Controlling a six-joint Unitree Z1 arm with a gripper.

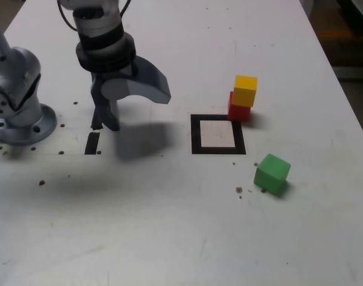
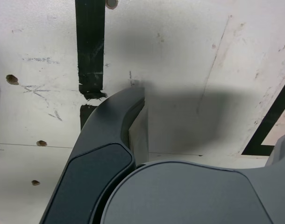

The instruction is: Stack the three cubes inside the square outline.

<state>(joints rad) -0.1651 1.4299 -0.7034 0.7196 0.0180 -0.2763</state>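
Observation:
In the exterior view the yellow cube [image 1: 246,89] sits on top of the red cube [image 1: 238,111], just beyond the far right corner of the square outline [image 1: 195,134]. The outline's white centre holds nothing. The green cube [image 1: 272,173] rests tilted on the table, in front of the outline and to the exterior view's right. My gripper [image 1: 137,110] hangs well to the exterior view's left of the outline, open and empty. In the wrist view one dark finger [image 2: 110,140] fills the foreground, and a corner of the square outline [image 2: 268,122] shows at the picture's edge.
The arm's grey base [image 1: 18,113] is bolted at the exterior view's left. Two short black strips [image 1: 92,143] lie under the gripper and show in the wrist view as a black strip [image 2: 89,46]. Small screw holes dot the white table [image 1: 169,226].

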